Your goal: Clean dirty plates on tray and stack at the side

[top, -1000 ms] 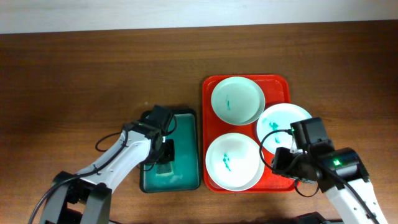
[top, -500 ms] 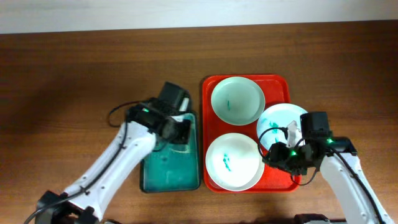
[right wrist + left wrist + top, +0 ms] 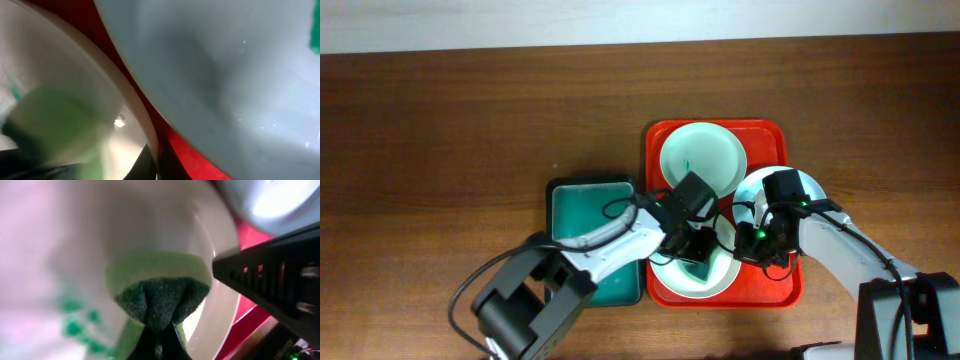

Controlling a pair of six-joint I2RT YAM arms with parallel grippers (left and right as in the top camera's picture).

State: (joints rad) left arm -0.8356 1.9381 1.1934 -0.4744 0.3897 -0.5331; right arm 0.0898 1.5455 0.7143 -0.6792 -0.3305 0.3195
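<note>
While your left gripper [image 3: 161, 339] clamps the soft sponge [image 3: 162, 297] | near plate [image 3: 668, 278] likely stiff, slick | right gripper [image 3: 152, 160] pinches its right rim.

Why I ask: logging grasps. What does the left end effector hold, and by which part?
A soft green sponge, pinched by its dark scouring layer.

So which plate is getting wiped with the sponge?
The front plate, nearest the robot: the left gripper holds a green sponge on it. The other two plates have none.
</note>
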